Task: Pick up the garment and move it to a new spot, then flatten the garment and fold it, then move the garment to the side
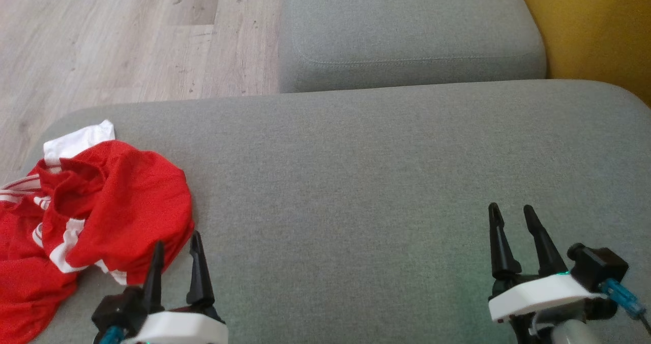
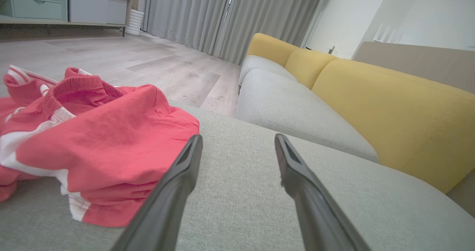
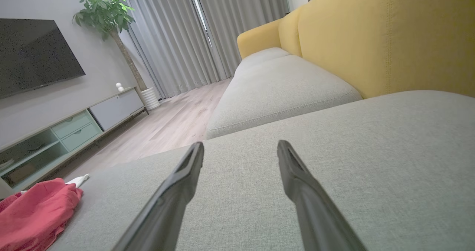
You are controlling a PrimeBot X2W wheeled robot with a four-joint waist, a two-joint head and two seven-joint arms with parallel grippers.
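The garment (image 1: pixel 86 211) is a red top with white stripes and a white sleeve, crumpled in a heap at the left end of the grey sofa cushion (image 1: pixel 366 181). My left gripper (image 1: pixel 175 245) stands open just right of the heap's near edge, its left fingertip over the red cloth's rim, nothing between the fingers. In the left wrist view the garment (image 2: pixel 85 143) lies left of the open left gripper (image 2: pixel 237 141). My right gripper (image 1: pixel 511 214) is open over bare cushion at the lower right. In the right wrist view the right gripper (image 3: pixel 239 147) is open and the garment (image 3: pixel 33 217) lies far left.
A second grey seat cushion (image 1: pixel 407 33) lies beyond, with the yellow backrest (image 1: pixel 595 28) at the right. Wooden floor (image 1: pixel 117 38) lies past the cushion's left and far edges. A TV cabinet (image 3: pixel 70 132), a potted plant (image 3: pixel 107 13) and grey curtains stand across the room.
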